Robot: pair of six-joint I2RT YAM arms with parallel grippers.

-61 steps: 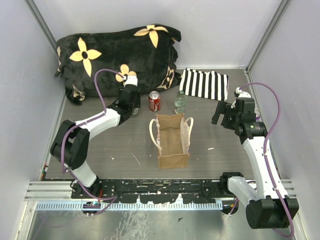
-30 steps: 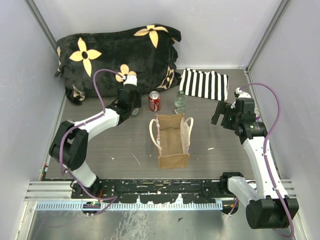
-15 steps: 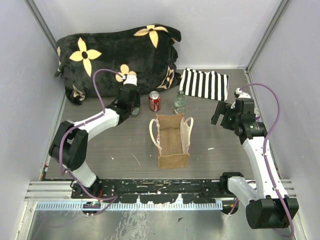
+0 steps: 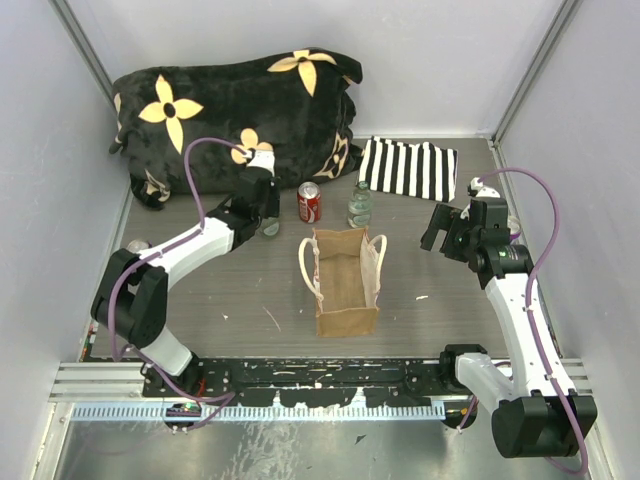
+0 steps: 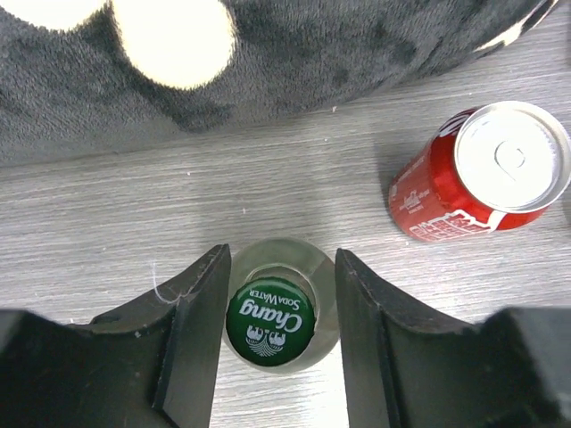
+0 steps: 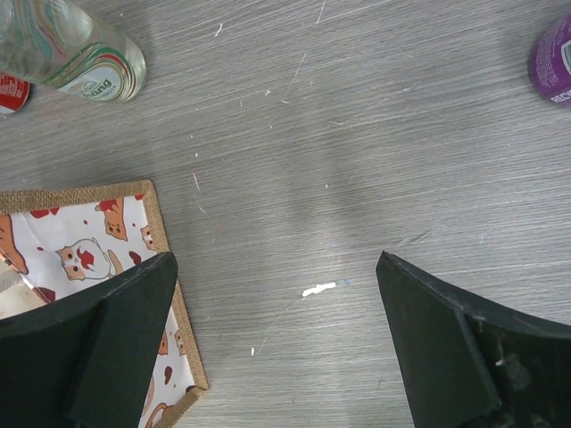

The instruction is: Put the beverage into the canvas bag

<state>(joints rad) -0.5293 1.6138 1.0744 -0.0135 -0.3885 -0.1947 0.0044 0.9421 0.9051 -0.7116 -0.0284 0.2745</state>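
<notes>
Across the bottom of the walled space lies a grey wooden table (image 4: 230, 290). At its back sits a big black fluffy blanket with yellow flowers (image 4: 230, 100). A black-and-white striped cloth (image 4: 408, 168) lies flat to the right of the blanket.

A small tan canvas bag with pale loop handles (image 4: 347, 322) stands in the middle of the table with its top open.

The left claw (image 5: 281, 254) is close to the blanket. Its two fingers press on both sides of a small glass bottle with a green cap (image 5: 270, 323). This bottle stands upright on the table, apart from the bag, out past its far left corner.

The right claw (image 6: 277, 339) hangs wide open over the table, to the right of the bag, and holds nothing.

A red drink can (image 5: 473, 174) stands near the gripped bottle. A second glass bottle (image 4: 359, 205) stands near the bag's far end. A purple can (image 6: 555, 58) peeks in at the edge of the right wrist view.
</notes>
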